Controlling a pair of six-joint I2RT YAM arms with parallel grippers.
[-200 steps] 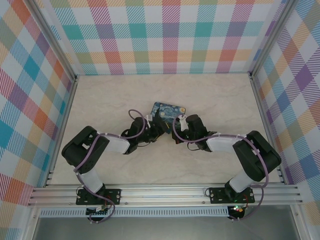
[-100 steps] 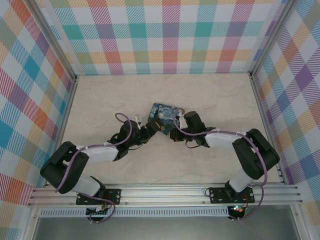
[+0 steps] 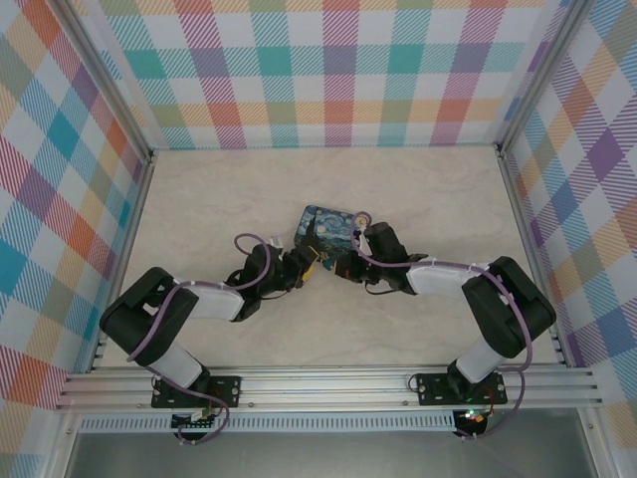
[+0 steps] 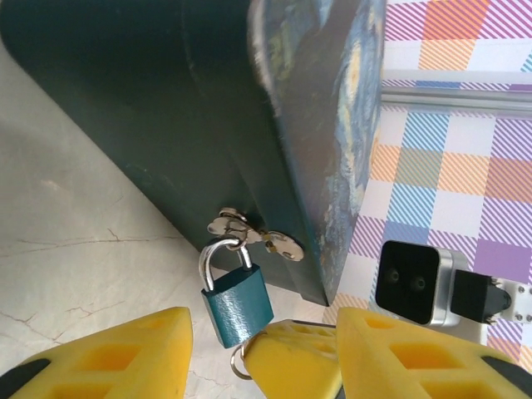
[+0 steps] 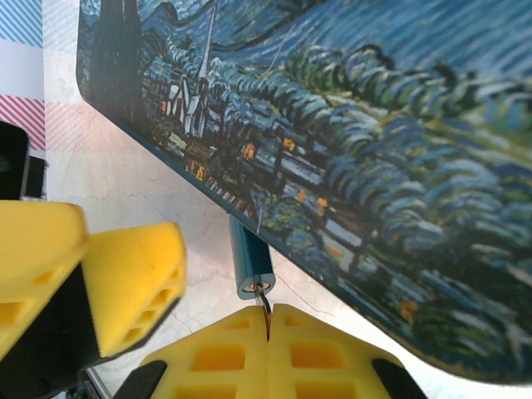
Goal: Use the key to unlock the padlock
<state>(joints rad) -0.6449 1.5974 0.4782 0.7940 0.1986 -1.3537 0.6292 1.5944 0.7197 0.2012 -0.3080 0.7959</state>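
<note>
The teal padlock (image 4: 237, 303) hangs by its silver shackle from the hasp (image 4: 249, 233) on the starry-night tin (image 3: 325, 227). In the right wrist view the padlock (image 5: 249, 259) points its keyhole end at me. The thin dark key (image 5: 264, 298) sticks into that end. My right gripper (image 5: 268, 312) is shut on the key, and a small ring (image 4: 236, 366) shows beside its fingertip. My left gripper (image 4: 262, 332) is open, with its yellow fingers (image 4: 125, 353) on either side of the padlock and the right gripper's tip, clear of the padlock. Both grippers (image 3: 323, 266) meet at the tin's near edge.
The tin lies flat on the pale marble tabletop (image 3: 418, 199), mid-table. Checked walls (image 3: 328, 70) close in the back and both sides. A metal rail (image 3: 328, 383) runs along the near edge by the arm bases.
The left arm has swung and is still moving at the tin's near edge, and its jaws have narrowed around the padlock. The right gripper has stayed shut and shifted only slightly.
</note>
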